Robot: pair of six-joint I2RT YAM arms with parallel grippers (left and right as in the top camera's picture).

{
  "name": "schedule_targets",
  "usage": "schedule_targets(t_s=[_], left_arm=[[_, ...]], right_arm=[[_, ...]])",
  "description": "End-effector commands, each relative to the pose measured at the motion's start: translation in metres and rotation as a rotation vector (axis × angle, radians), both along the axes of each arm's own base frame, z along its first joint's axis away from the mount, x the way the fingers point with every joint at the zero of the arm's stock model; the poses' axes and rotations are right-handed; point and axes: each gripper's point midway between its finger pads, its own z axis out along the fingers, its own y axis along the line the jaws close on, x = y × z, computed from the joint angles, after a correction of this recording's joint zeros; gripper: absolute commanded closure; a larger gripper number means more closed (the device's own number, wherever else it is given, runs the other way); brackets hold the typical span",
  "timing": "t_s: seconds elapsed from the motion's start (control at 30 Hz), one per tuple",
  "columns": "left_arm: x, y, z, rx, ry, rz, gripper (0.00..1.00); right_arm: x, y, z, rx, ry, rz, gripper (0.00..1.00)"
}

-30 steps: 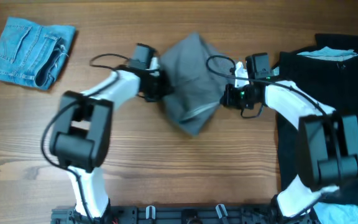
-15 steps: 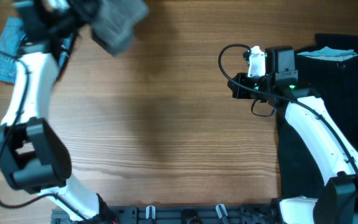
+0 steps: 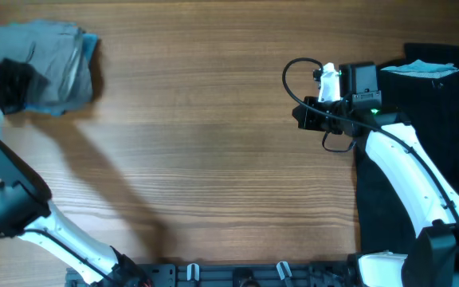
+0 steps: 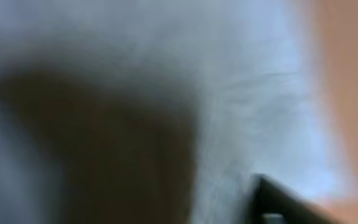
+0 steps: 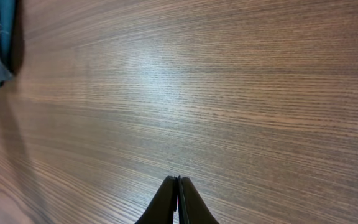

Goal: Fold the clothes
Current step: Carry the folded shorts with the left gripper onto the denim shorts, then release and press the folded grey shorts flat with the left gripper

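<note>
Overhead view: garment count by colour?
Grey: 1, grey shorts
Light blue: 2, denim shorts, edge showing from under the grey, and another showing in the black pile
Black: 1, black pile, pieces not separable
Total: at least 4

Open table (image 3: 198,159) between grey shorts (image 3: 45,49) and black garments (image 3: 446,108).
</note>
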Motion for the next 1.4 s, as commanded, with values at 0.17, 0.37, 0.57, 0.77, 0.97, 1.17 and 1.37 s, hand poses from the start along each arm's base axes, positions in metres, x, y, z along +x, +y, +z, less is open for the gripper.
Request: schedule_targets(t_s=[0.17, 0.37, 0.57, 0.77, 0.97, 1.17, 1.37], left_arm=[[-0.041, 0.008, 0.020, -0.139, 0.011, 0.020, 0.00], [-0.057, -0.017, 0.106, -0.083, -0.113, -0.105, 0.00], [-0.054, 0.006, 0.149, 0.193, -0.161, -0.097, 0.70], [0.024, 0.015, 0.092, 0.434, -0.214, -0.268, 0.96], [0.048, -0.007, -0.060, 0.327, -0.039, -0.310, 0.96], [0.043, -0.069, -0.120, 0.287, 0.154, -0.402, 0.96], [0.041, -0.138, -0.135, 0.238, 0.267, -0.455, 0.96]], right_arm=[[-0.003, -0.003, 0.000, -0.012, 0.014, -0.014, 0.93], [-0.001, -0.006, -0.001, -0.029, 0.012, -0.025, 0.91], [-0.001, -0.008, -0.002, -0.038, 0.010, -0.030, 0.87], [-0.005, -0.010, -0.005, -0.036, 0.044, -0.054, 0.85], [-0.018, -0.012, -0.012, -0.044, 0.108, -0.059, 0.85], [-0.025, -0.013, -0.015, -0.050, 0.141, -0.059, 0.86], [-0.030, -0.017, -0.019, -0.080, 0.164, -0.062, 0.87]])
